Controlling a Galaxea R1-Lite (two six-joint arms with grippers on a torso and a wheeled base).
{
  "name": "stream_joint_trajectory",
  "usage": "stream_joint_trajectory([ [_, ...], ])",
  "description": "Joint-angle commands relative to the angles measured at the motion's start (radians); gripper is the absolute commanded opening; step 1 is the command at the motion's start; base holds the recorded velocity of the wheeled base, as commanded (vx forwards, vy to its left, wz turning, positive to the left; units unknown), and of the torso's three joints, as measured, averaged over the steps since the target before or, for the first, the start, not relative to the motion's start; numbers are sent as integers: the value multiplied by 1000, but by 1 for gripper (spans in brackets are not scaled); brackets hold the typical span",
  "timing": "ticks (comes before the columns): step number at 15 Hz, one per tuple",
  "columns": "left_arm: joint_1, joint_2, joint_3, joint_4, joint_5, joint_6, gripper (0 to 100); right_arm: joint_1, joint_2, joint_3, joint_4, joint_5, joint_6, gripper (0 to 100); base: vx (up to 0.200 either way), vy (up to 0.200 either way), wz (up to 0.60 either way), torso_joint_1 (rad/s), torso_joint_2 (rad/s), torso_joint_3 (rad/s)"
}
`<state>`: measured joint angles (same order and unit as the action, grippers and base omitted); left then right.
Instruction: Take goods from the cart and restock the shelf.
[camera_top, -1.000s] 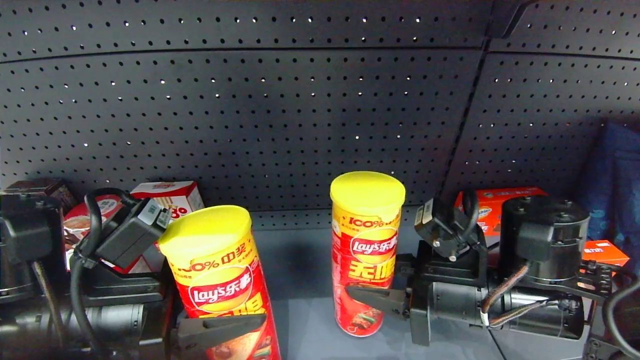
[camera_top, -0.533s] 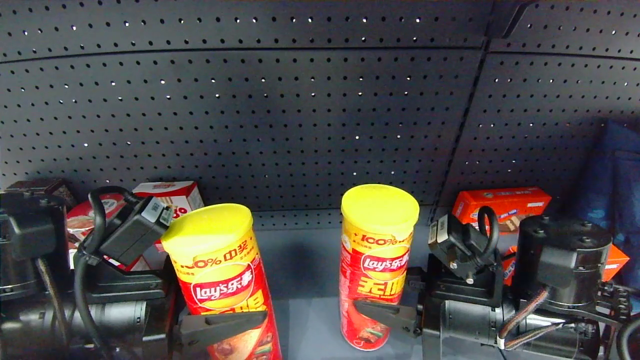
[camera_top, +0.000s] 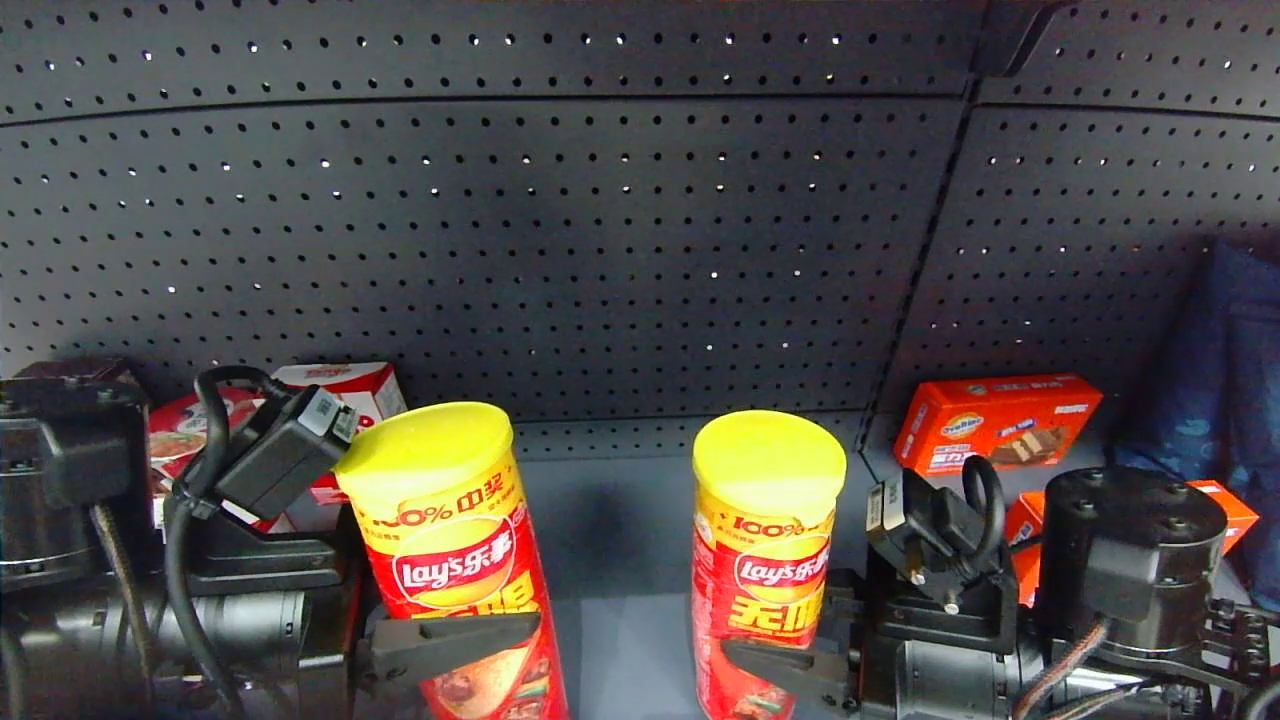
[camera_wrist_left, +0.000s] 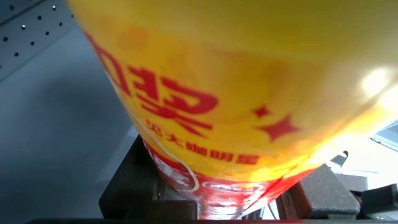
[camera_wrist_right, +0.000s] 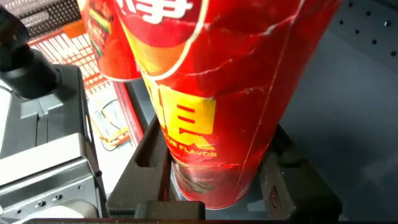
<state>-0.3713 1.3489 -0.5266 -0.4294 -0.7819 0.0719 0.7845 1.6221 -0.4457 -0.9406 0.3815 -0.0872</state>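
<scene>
You're in a shop, facing a display unit: a dark metal shelf (camera_top: 610, 500) backed by a perforated back panel (camera_top: 600, 250). Packaged snacks stand on and in front of it: the left chip can (camera_top: 450, 520), the right chip can (camera_top: 765, 540), orange boxes (camera_top: 1000, 420), a red-and-white box (camera_top: 345, 385) and blue packs (camera_top: 1230, 350).

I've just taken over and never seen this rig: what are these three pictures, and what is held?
This is a two-armed robot facing a shelf in a shop. The wide picture comes from its head camera; the two close-ups come from cameras on its wrists. The left gripper is clamped on the left can, yellow-lidded chips, slightly tilted; the right gripper grips the right can, nearly upright. Each close-up shows that arm's can. On the shelf, orange boxes lie at the right, a red and white box at the left.
</scene>
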Motion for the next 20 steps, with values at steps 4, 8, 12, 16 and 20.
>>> stream_joint_trajectory([
  [4, 2, 12, -6, 0, 0, 0, 0, 1, 24, 2, -12, 0, -2, 0, 0, 0, 0, 0, 0, 0],
  [8, 0, 13, -7, 0, 0, 0, 0, -1, 61, -11, -24, 0, -2, 0, 0, 0, 0, 0, 0, 0],
  [12, 0, 13, -9, 0, 0, 0, 0, -1, 84, -14, -52, 0, -2, 0, 0, 0, 0, 0, 0, 0],
  [16, 0, 13, -6, 0, 0, 2, 0, 1, 93, -14, -55, 0, -2, 0, 0, 0, 0, 0, 0, 0],
  [20, 0, 16, -6, 0, 0, 2, 0, 2, 81, -1, -56, -1, -3, 100, 0, 0, 0, 0, 0, 0],
])
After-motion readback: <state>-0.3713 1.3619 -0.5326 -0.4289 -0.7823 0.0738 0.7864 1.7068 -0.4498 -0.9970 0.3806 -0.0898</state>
